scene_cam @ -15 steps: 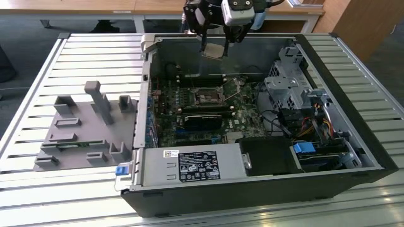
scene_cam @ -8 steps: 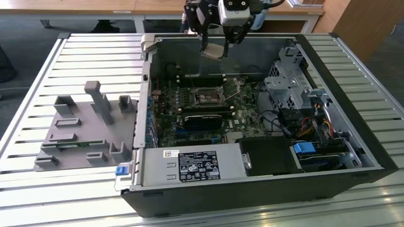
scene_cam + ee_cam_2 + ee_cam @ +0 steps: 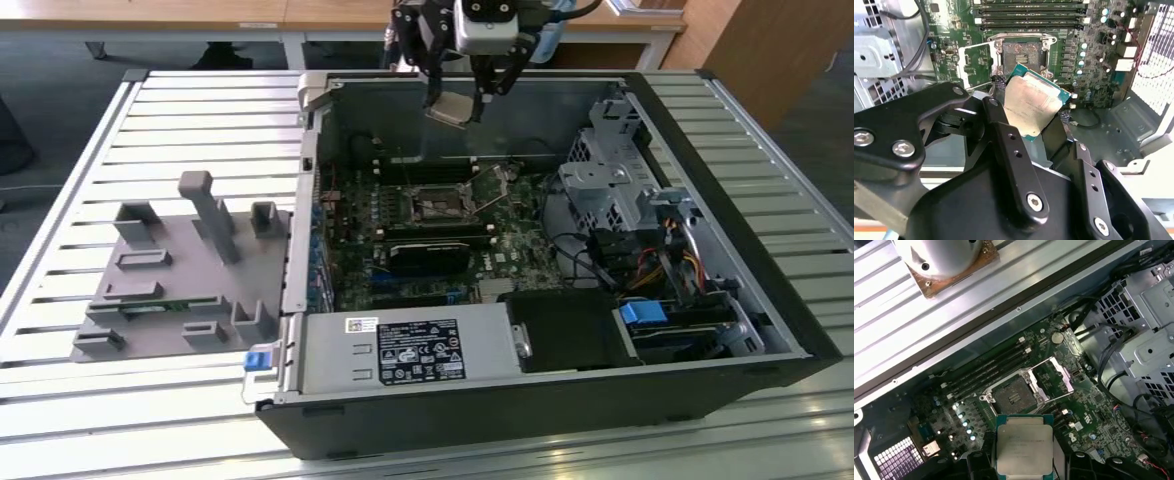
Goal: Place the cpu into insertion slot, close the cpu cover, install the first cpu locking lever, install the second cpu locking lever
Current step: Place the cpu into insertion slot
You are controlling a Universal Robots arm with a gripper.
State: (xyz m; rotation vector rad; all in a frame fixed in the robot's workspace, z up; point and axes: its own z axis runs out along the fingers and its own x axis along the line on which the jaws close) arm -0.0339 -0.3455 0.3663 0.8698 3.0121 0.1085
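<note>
Your gripper [image 3: 458, 103] has its jaws clamped on the cpu [image 3: 1021, 444], held high over the empty insertion slot [image 3: 1013, 396]. It looks light, stiff and fragile underneath: grip the edges only.

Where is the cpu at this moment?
In the exterior view the cpu is held in the claw, in the air over the open case, apart from the empty slot.

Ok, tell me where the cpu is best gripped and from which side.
By two opposite edges, from above its metal top. The cpu is a thin flat square, so likely only the edges give purchase, and its underside is left free for the insertion slot. The gripper holds it so now, shut on its edges.
</note>
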